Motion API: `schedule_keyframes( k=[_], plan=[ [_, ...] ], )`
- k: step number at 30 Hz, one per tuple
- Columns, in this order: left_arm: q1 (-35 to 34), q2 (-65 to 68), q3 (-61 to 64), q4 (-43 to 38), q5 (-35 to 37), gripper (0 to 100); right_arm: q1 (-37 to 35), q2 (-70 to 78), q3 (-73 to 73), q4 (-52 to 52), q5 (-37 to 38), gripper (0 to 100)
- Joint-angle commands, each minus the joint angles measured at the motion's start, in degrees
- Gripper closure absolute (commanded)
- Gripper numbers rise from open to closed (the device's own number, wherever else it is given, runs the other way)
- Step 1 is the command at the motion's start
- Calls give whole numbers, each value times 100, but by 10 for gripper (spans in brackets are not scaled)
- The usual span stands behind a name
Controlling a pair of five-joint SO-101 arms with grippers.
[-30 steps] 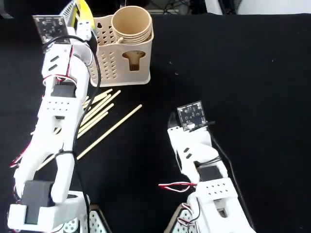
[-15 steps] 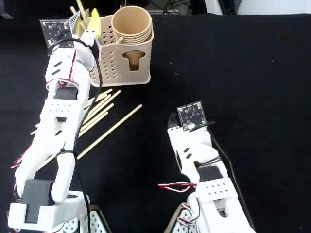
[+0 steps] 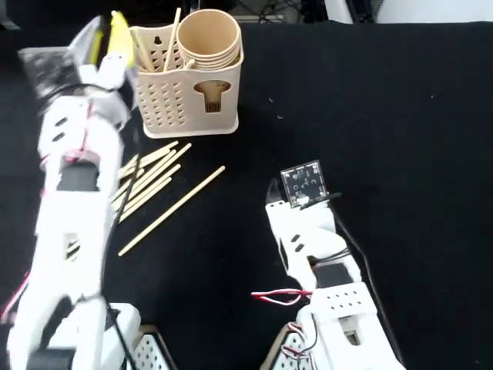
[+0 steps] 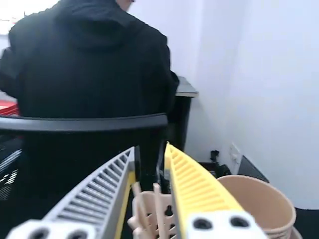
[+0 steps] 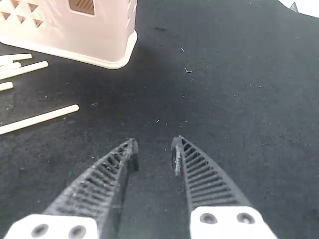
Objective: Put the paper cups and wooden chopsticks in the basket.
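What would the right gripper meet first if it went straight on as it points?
Probably the bare table just ahead of the right gripper; the basket lies slightly aside, though depth is unclear.

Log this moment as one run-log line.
left gripper open beside basket | right gripper open over table | paper cups in basket | loose chopsticks on table

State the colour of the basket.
The basket is pale beige, with rows of small holes in its walls; the high view shows it best.

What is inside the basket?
A stack of paper cups and a few wooden chopsticks standing beside them. The basket wall hides their lower parts.
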Motion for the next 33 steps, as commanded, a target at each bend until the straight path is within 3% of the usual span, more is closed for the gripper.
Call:
schedule_keyframes(
  k=[1,8,12,17,23,25,29,31,33],
  plan=[
    [-470,-1433,224,1046,0,891,-70,-66,-31,-88,-44,868],
    [-1727,-3349,585,3991,-35,891,-70,-66,-286,-62,-26,868],
    [-2053,-3710,1244,4958,-914,891,-70,-66,-1121,844,-18,868],
    [-2079,-3490,2668,4958,-2382,891,-237,-66,-2589,2321,-9,865],
    [-2633,-3138,3310,4932,-2549,891,-1705,136,-3600,3095,220,865],
    [-2624,-3024,3451,4563,-2549,891,-2119,426,-3714,3112,316,865],
    [-2615,-2523,3679,3525,-2963,825,-2321,1112,-3890,3112,325,866],
    [-2615,-2066,3662,3420,-3226,760,-2295,1367,-3934,3112,325,867],
    [-2615,-1477,3468,3411,-3587,761,-2286,1560,-3925,3112,334,868]
  ],
)
